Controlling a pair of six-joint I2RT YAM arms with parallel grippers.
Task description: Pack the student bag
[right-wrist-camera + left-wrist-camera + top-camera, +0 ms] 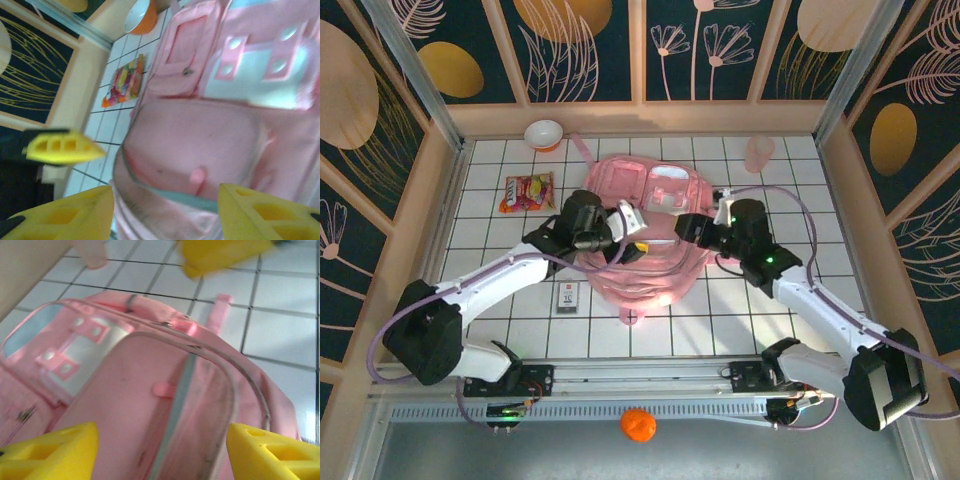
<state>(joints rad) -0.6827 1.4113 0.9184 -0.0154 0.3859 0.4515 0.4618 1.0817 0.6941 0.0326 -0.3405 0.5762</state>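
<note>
The student bag (650, 200), a large soft pink backpack with light trim, lies flat in the middle of the tiled table. Its main opening gapes at the near end, with grey-green lining (182, 390) showing under the rim. My left gripper (623, 226) hovers over the bag's left side, my right gripper (688, 228) over its right side. In the left wrist view the left gripper (162, 455) is open, its yellow fingers (50, 452) wide apart above the bag's rim. My right gripper (165, 210) is open too, above the bag's mouth (190, 150), holding nothing.
A colourful snack packet (527, 190) lies left of the bag, with a white and orange bowl (543, 133) behind it. A translucent pink cup (758, 152) stands at the back right. A small white box (567, 296) lies near the front left. Wooden walls enclose the table.
</note>
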